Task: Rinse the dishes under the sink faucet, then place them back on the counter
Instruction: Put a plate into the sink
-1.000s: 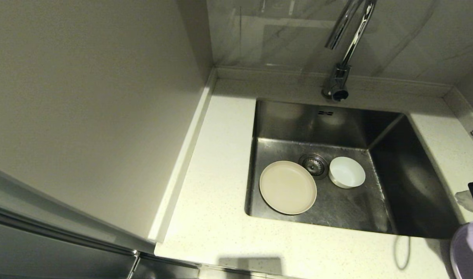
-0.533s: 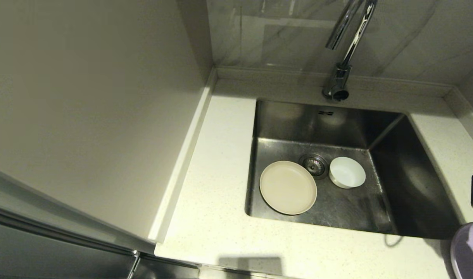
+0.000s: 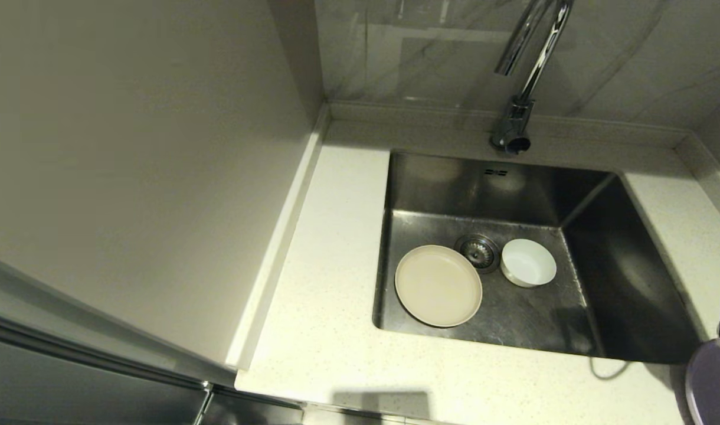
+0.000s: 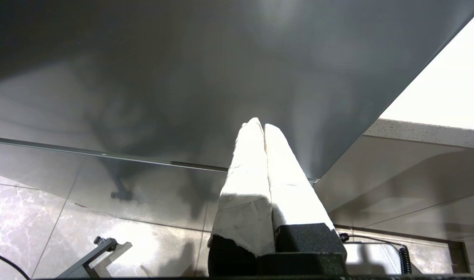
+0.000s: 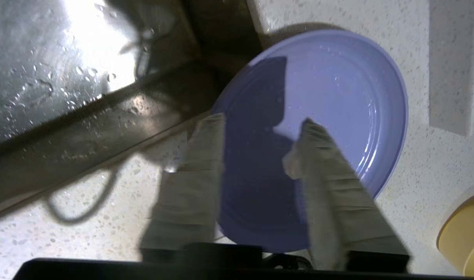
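Lavender plate (image 5: 330, 116) beneath parted jaws

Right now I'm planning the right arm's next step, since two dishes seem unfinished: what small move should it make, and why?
Probably lower the open right hand onto the lavender plate and close on its rim. That plate lies on the counter, not yet held and dotted with droplets, while the cream plate and white bowl sit in the basin beside the drain.

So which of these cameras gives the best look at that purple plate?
The right wrist view: the lavender plate nearly fills it, lying flat on the counter by the sink's corner, beneath the open right gripper. The head view catches only a sliver at its edge. The left wrist view shows none of it.
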Controlling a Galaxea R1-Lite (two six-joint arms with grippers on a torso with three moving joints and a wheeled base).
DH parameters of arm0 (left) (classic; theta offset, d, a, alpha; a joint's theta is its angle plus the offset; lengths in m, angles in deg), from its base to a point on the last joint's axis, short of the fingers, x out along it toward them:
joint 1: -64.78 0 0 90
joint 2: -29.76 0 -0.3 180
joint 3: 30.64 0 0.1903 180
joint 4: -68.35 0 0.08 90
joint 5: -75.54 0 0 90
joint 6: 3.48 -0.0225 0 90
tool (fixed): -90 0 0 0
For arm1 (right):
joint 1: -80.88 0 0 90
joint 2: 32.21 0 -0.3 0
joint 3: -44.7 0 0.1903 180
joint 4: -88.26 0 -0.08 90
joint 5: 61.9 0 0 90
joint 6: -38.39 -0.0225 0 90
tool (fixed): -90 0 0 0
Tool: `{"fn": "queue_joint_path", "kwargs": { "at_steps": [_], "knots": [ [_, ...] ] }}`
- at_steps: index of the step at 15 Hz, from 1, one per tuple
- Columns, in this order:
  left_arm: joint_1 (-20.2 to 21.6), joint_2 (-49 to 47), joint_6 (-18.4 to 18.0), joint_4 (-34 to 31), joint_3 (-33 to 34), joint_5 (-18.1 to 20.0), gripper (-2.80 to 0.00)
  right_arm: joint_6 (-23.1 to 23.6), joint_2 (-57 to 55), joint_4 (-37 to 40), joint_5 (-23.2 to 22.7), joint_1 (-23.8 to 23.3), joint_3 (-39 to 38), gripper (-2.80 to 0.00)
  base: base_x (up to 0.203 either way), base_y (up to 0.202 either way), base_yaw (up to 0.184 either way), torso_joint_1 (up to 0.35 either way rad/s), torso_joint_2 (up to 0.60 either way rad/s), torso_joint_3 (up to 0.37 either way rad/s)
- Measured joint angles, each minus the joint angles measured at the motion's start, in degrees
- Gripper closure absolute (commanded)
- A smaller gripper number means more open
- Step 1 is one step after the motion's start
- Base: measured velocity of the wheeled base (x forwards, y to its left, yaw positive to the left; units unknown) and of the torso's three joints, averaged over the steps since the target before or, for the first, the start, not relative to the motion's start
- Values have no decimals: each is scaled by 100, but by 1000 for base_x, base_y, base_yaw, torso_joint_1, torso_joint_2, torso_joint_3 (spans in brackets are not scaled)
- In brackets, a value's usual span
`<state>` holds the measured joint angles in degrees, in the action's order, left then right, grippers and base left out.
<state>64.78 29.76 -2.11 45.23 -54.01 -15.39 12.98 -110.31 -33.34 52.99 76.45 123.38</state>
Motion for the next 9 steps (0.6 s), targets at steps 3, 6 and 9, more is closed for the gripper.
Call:
{"fn": "queue_joint_path", "kwargs": {
  "at_steps": [3,6,9],
  "knots": [
    [0,0,1,0,0,-1,0,18,-15,-9,-165,-11,-120,-280,0,0,0,0,0,0],
    [0,0,0,0,0,-1,0,22,-145,-20,-376,-7,-177,-280,0,0,0,0,0,0],
    [0,0,0,0,0,-1,0,11,-380,-419,-414,-5,-192,-280,0,0,0,0,0,0]
  ]
}}
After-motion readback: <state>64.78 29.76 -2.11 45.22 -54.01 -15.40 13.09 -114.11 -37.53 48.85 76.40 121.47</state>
